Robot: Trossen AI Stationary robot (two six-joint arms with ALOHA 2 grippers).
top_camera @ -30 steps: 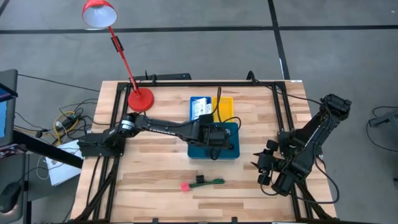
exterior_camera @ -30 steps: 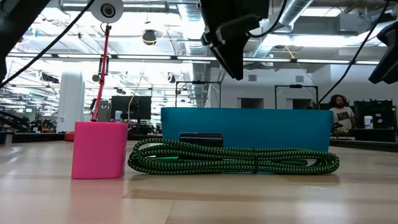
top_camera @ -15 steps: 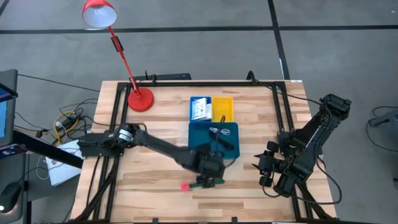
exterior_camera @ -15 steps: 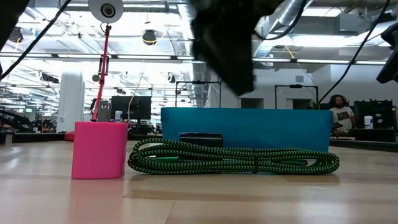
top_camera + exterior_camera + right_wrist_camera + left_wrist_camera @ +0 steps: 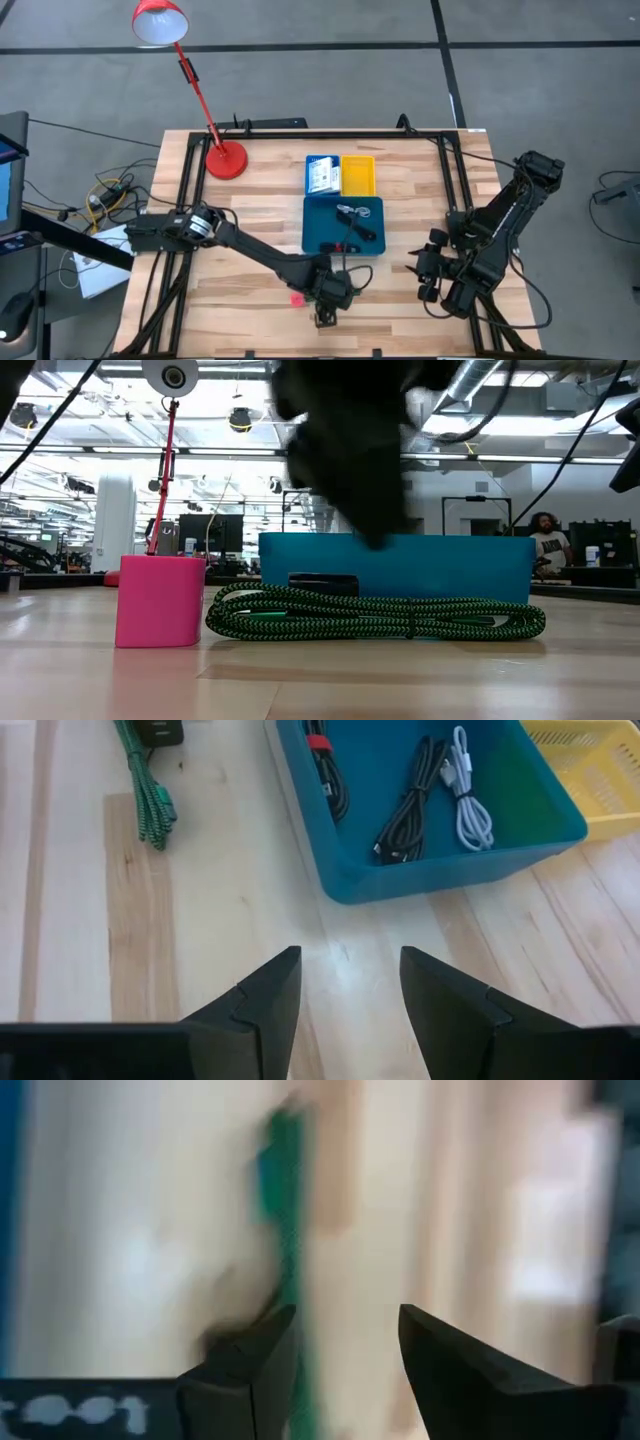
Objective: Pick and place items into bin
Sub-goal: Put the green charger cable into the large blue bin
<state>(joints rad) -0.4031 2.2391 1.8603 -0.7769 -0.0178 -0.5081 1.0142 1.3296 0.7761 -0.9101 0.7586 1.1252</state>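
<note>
Our left gripper [image 5: 327, 318] hangs with fingers spread, empty, over the green-and-black braided cable [image 5: 375, 612], which lies on the table at six o'clock of the teal tray [image 5: 318, 236]. Our right gripper [image 5: 340, 995], spread too, waits at the tray's four o'clock.

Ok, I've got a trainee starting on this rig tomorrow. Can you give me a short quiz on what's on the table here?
1. True or false: the pink block lies inside the large teal tray.
2. Which arm's gripper is nearest the green cable? A left, B right, C both equally near.
3. Fill in: the white packet lies in the small ___ tray.

Key: 1 false, it sits on the table. 2 A, the left gripper, fingers apart. 3 blue.
</note>
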